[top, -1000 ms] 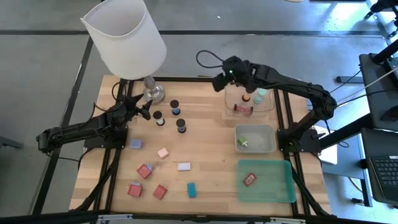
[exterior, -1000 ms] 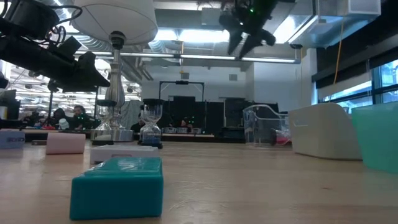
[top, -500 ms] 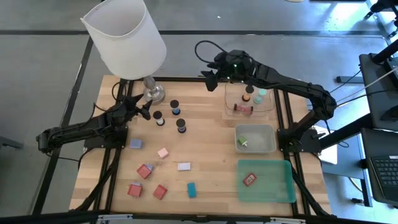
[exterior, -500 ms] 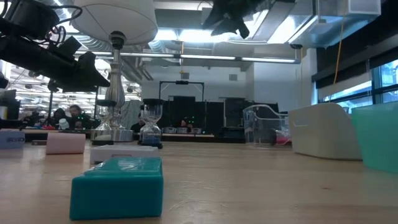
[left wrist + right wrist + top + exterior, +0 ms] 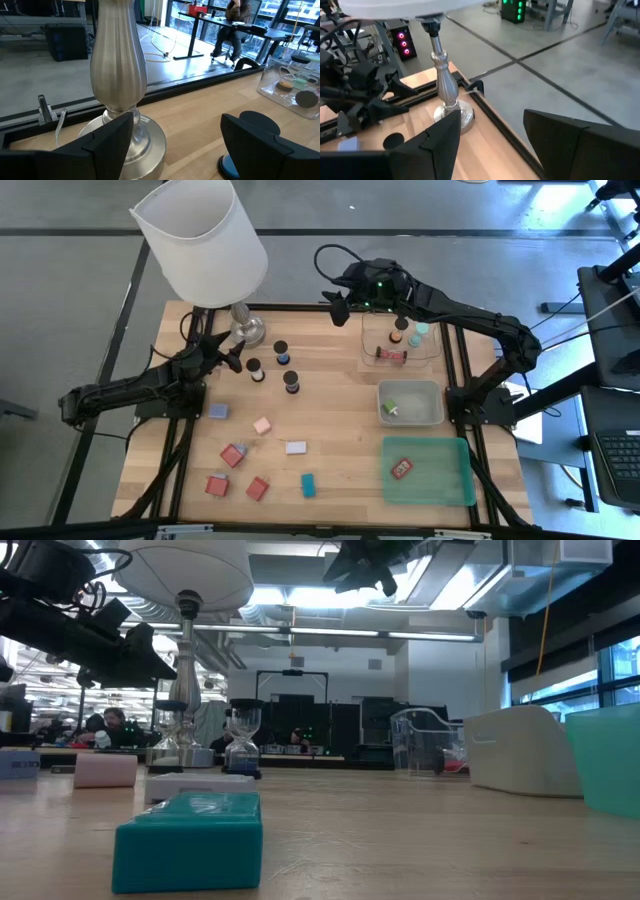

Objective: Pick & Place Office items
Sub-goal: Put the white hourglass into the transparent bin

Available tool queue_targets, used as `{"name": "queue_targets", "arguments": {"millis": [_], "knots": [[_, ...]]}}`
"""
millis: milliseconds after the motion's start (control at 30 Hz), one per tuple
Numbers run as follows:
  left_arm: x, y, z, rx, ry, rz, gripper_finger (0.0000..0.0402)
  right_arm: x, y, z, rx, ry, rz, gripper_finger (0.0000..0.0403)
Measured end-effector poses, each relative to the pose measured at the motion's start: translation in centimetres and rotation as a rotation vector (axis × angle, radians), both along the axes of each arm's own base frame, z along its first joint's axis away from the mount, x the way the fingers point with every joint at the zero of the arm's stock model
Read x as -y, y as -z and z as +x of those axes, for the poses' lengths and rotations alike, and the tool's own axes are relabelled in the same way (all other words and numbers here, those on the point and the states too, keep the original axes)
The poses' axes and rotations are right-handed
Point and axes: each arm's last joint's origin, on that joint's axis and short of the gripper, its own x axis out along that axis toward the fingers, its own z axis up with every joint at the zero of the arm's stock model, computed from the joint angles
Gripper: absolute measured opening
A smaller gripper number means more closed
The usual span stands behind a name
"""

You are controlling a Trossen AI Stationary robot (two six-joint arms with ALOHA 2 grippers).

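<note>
Office items, placed relative to the lamp [image 5: 205,245]. Three black cylinders [image 5: 281,350] stand just beside the lamp base, on its clear-tray side. Farther from the lamp lie loose blocks: one lavender block [image 5: 218,411], one pink block [image 5: 262,425], one white block [image 5: 296,448], three red blocks [image 5: 233,454] and one teal block [image 5: 309,485]. All loose items lie where they did a second ago.

Trays, three counted. The clear tray [image 5: 433,352] holds a red piece, an orange-capped cylinder and a mint cylinder [image 5: 417,335]. The grey tray [image 5: 433,415] holds one green block [image 5: 391,408]. The green tray [image 5: 455,480] holds one red block [image 5: 402,469].

Right gripper [image 5: 336,300]: a second ago it hung over the clear tray; it now hangs raised off the table between that tray and the lamp. Jaws spread, nothing between them.

Left gripper [image 5: 228,352]: unchanged, just beside the lamp base, jaws spread and empty. Its wrist view shows the lamp stem ahead and a blue-based cylinder [image 5: 235,162] beside one finger.
</note>
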Motion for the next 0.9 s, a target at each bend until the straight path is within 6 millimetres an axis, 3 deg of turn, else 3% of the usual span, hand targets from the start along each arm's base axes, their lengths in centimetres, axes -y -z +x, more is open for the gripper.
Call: {"name": "queue_targets", "arguments": {"millis": [367, 500, 667, 900], "knots": [[0.0, -0.1, 0.0, 0.007, 0.000, 0.002, 0.0297, 0.1, -0.6, 0.2, 0.054, -0.001, -0.025, 0.0219], [0.0, -0.7, 0.2, 0.137, 0.017, -0.021, 0.0297, 0.1, -0.5, 0.2, 0.081, 0.021, 0.036, 0.0219], [0.1, -1.5, 0.4, 0.330, 0.065, -0.081, 0.0297, 0.3, 0.8, 1.1, 0.077, 0.048, 0.129, 0.0219], [0.1, -2.1, 0.4, 0.456, 0.060, -0.111, 0.0297, -0.2, 2.9, 3.0, 0.046, 0.042, 0.175, 0.0219]]}}
